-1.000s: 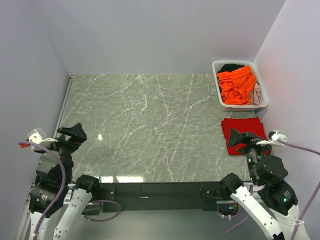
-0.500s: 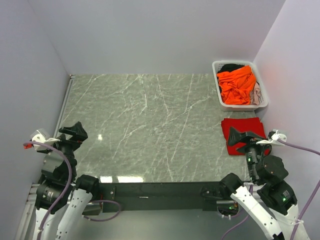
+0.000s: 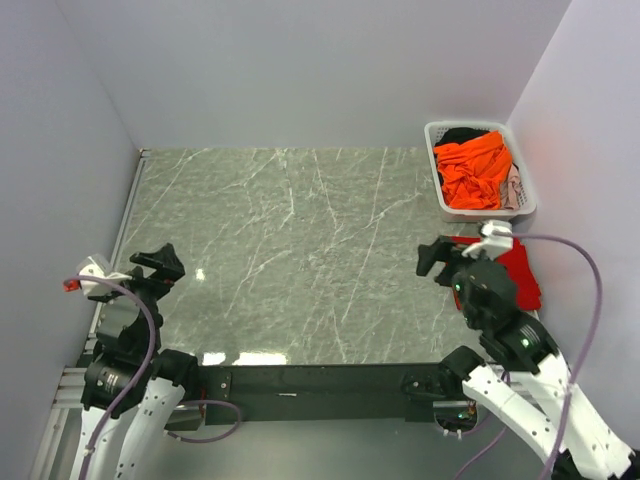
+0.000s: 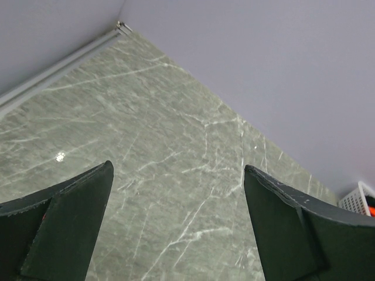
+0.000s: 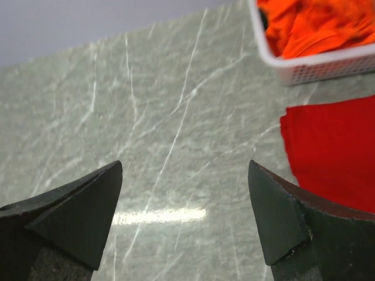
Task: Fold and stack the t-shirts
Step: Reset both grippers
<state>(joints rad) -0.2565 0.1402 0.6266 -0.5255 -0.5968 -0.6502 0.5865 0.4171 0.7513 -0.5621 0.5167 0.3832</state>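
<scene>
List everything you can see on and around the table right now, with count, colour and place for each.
Table: one, grey-green marble pattern, spans the workspace.
Basket: one, white slotted plastic, far right corner of the table.
Orange t-shirt: one, vivid orange, crumpled on top inside the basket.
Dark cloth: one piece showing, black, at the basket's far end.
Pale cloth: one piece showing, whitish, along the basket's right side.
Red t-shirt: one, bright red, flat on the table on the near side of the basket, partly hidden by the right arm.
Left tool: one, black, open and empty, over the near left part of the table.
Right tool: one, black, open and empty, over the table just left of the red t-shirt.
</scene>
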